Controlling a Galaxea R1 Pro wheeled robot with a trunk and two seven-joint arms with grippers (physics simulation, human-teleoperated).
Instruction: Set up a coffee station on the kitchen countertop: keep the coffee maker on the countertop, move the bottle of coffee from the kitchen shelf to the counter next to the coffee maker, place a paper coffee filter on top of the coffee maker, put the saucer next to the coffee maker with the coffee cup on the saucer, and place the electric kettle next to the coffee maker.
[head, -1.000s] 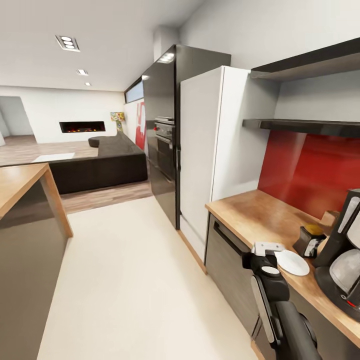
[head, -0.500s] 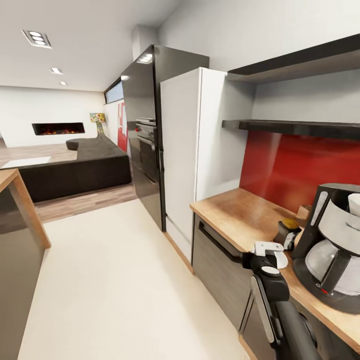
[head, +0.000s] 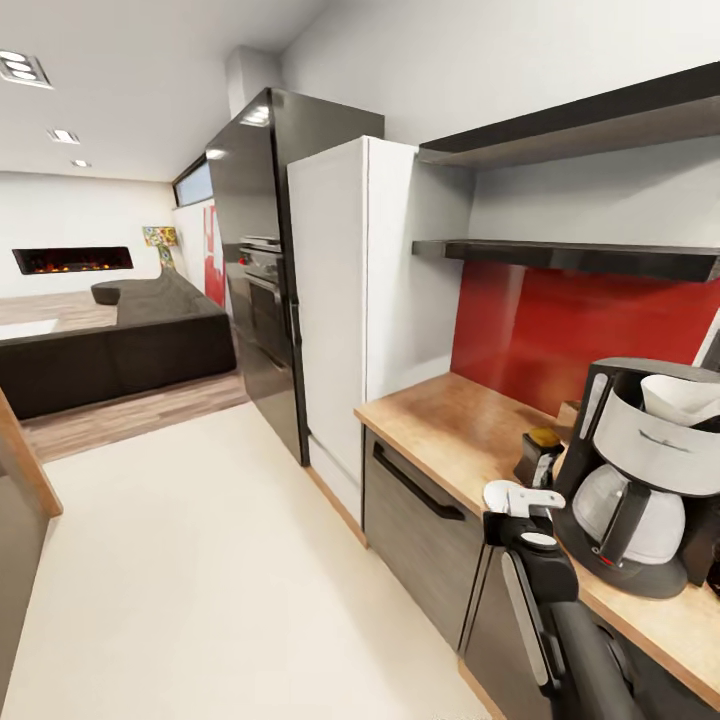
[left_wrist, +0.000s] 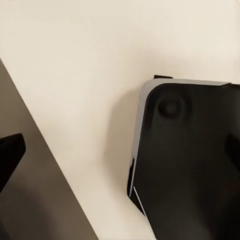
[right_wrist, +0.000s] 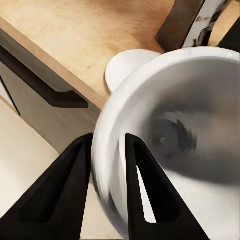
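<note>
- Paper coffee filter (head: 683, 396) sits in the top of the coffee maker (head: 634, 480) on the kitchen countertop (head: 450, 425).
- Right gripper (right_wrist: 107, 150) clamps the coffee cup (right_wrist: 170, 150) by its rim (over the counter edge), saucer (right_wrist: 125, 67) just behind.
- Bottle of coffee (head: 538, 455) stands beside the maker.
- Left gripper: cannot tell its state.
- Camera has swung right since the earlier frames; things unmoved.

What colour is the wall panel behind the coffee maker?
Glossy red; the wall panel behind the coffee maker shows best in the head view.
</note>
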